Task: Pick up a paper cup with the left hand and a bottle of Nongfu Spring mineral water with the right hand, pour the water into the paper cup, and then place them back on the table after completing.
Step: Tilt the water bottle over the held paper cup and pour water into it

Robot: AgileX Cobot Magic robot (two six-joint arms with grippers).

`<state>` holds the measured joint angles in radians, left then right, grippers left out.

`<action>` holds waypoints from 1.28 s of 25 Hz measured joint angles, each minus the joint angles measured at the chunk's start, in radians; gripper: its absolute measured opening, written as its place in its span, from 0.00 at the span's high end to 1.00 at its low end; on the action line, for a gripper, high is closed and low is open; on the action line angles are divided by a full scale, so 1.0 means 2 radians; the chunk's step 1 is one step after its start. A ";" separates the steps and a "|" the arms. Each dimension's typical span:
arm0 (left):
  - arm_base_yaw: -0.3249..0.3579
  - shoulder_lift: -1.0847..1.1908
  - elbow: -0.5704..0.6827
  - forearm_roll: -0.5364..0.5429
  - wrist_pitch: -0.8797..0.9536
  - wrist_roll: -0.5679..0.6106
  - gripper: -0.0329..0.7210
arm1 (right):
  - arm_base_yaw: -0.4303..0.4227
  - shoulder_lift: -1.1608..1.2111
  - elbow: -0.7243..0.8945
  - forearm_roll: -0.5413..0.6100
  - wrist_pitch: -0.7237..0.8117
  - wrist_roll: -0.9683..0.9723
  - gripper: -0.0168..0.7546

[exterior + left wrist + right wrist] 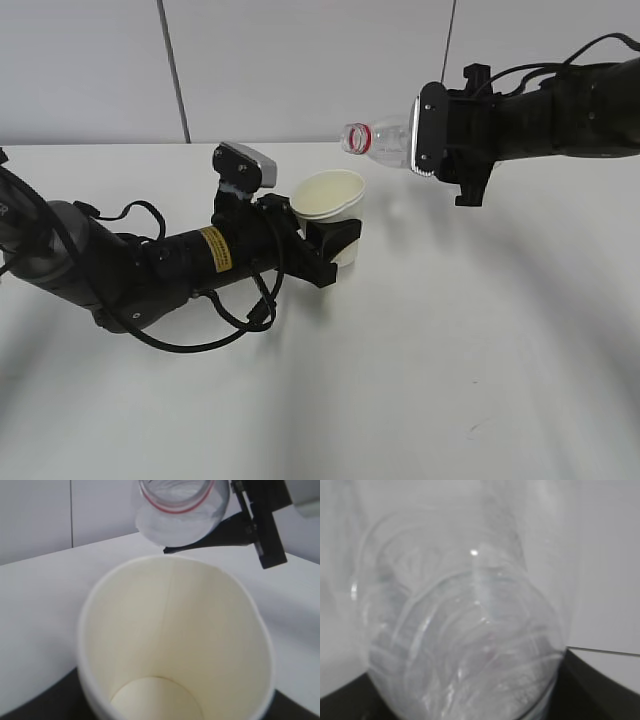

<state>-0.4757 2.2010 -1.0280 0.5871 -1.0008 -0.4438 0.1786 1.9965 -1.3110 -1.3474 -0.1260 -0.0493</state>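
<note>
My left hand, the arm with the yellow sticker, has its gripper [335,243] shut on the white paper cup [330,200], which stands with its mouth up and tilted slightly. In the left wrist view the cup [172,645] looks dry inside. My right hand's gripper [445,135] is shut on the clear bottle [385,140], held on its side above and right of the cup. The bottle's uncapped neck with a red ring [357,136] points left toward the cup. The bottle fills the right wrist view [460,640]. Its mouth [177,500] hangs just beyond the cup's far rim. No stream of water shows.
The white table [450,350] lies around both arms. A grey wall with panel seams [175,70] stands behind. Black cables [240,315] trail from the left arm onto the table.
</note>
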 joint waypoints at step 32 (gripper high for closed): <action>0.000 0.000 -0.001 -0.002 0.004 0.000 0.44 | 0.006 -0.018 -0.010 -0.086 0.034 -0.001 0.39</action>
<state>-0.4757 2.2010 -1.0295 0.5831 -0.9937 -0.4438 0.1910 1.9613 -1.3310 -1.5200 -0.0588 -0.0516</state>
